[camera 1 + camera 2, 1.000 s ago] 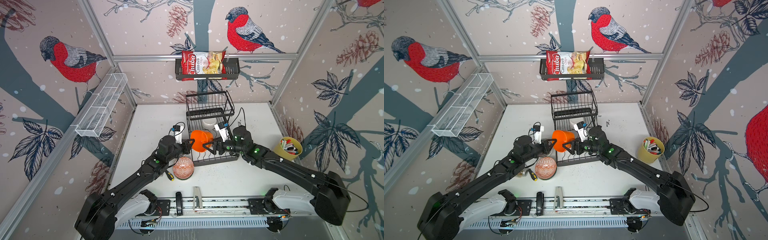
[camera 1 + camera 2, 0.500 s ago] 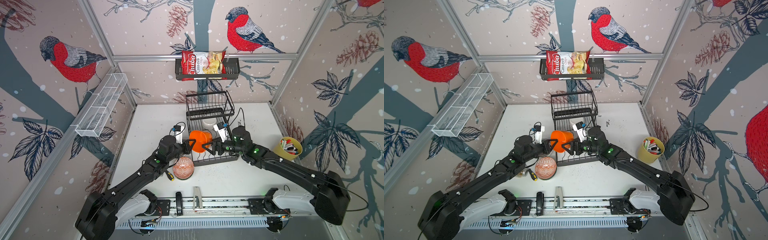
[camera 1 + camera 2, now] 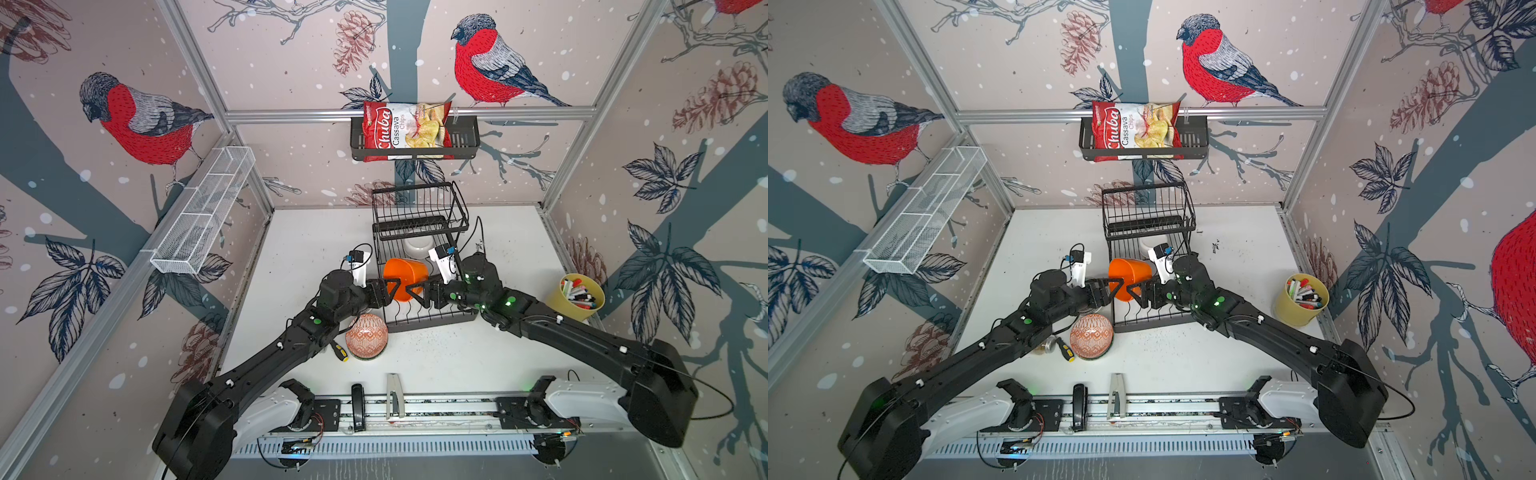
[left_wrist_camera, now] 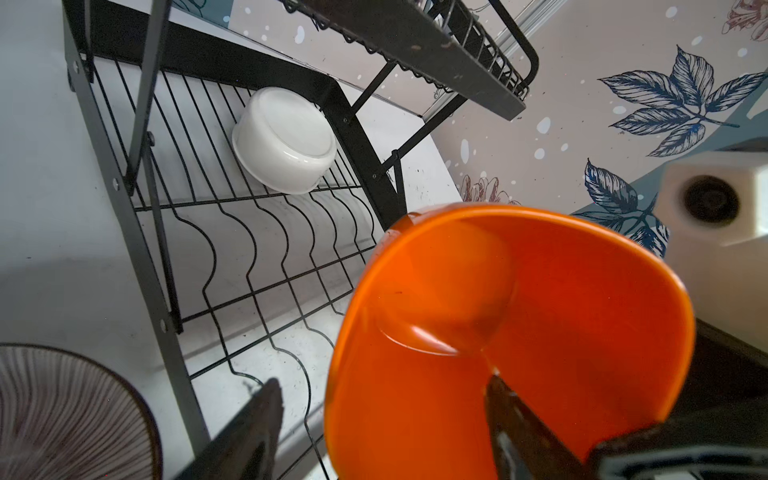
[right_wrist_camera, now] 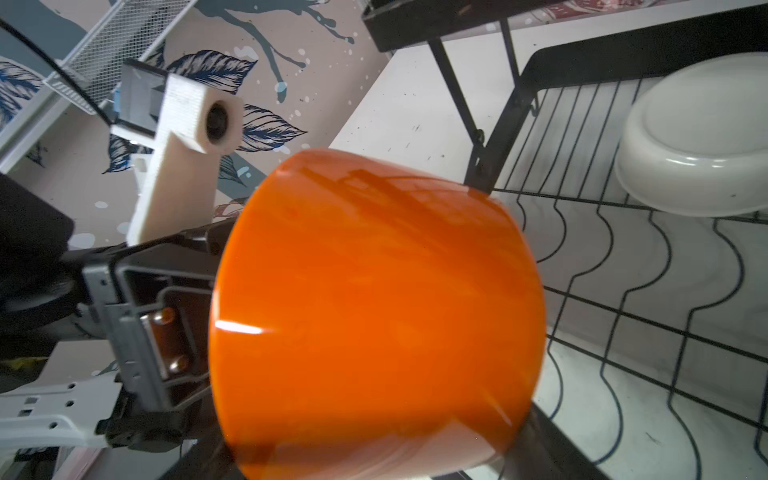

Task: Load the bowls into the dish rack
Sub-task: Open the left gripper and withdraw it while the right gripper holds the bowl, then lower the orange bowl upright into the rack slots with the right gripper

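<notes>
We see the orange bowl [image 3: 405, 274] tipped on its side above the near half of the dish rack [image 3: 432, 322]. The left gripper [image 3: 391, 291] and the right gripper [image 3: 417, 293] meet at its near edge from opposite sides. Farther back on the lower tray lies a white bowl [image 3: 417, 248], under the raised basket. A patterned orange bowl [image 3: 367, 337] sits on the table [image 3: 478, 365] just left of the rack's near corner, with a screwdriver [image 3: 341, 351] beside it.

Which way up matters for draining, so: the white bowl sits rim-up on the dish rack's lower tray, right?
Not rim-up: the white bowl rests upside down, base facing up, on the dish rack's lower tray; the left wrist view shows it.
</notes>
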Tool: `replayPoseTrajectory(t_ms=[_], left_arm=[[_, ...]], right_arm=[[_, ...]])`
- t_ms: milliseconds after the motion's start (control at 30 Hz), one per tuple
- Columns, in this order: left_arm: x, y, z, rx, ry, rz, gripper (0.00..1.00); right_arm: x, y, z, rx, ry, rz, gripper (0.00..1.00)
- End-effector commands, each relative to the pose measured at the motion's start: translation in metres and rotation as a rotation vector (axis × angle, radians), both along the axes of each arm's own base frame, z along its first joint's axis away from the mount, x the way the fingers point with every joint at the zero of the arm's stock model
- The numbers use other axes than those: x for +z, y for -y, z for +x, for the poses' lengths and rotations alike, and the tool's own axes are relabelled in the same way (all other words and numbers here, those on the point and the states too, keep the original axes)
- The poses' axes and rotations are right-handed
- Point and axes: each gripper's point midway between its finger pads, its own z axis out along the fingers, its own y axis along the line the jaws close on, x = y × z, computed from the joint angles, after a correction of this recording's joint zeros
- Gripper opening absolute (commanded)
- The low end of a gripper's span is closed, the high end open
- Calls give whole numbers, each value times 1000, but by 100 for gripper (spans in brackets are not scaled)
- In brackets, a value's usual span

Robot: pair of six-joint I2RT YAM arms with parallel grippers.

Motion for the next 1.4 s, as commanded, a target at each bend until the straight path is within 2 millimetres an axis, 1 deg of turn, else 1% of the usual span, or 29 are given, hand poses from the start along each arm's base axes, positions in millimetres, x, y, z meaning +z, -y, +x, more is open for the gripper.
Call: replayPoseTrajectory(t_ms=[0,33,100,167,333,467,567,833,1067,1367], left_arm=[[10,-4,5,27,37,0,89],[9,-5,4,33,35,6,91],[8,-10,4,51,33,24,95],[7,-15,4,75,31,39,96],[3,-30,2,142,17,72,97],[5,-40,-1,182,17,84,97],[7,-47,-3,208,21,91,97],[12,-54,-8,226,33,85,97],[11,-58,-10,241,27,85,97],[12,-63,-15,249,28,79,97]], right_arm=[[-1,4,15,-67,70,-54,66],[-8,4,17,-78,71,-83,66],[-15,5,23,-104,96,-129,66],[-19,4,28,-130,124,-171,66],[-26,2,45,-198,230,-293,66],[-29,2,60,-254,334,-405,68],[-32,-3,68,-267,396,-459,69],[-35,-16,76,-277,561,-541,72],[-39,-22,92,-308,679,-597,73],[-46,-36,108,-307,745,-609,76]])
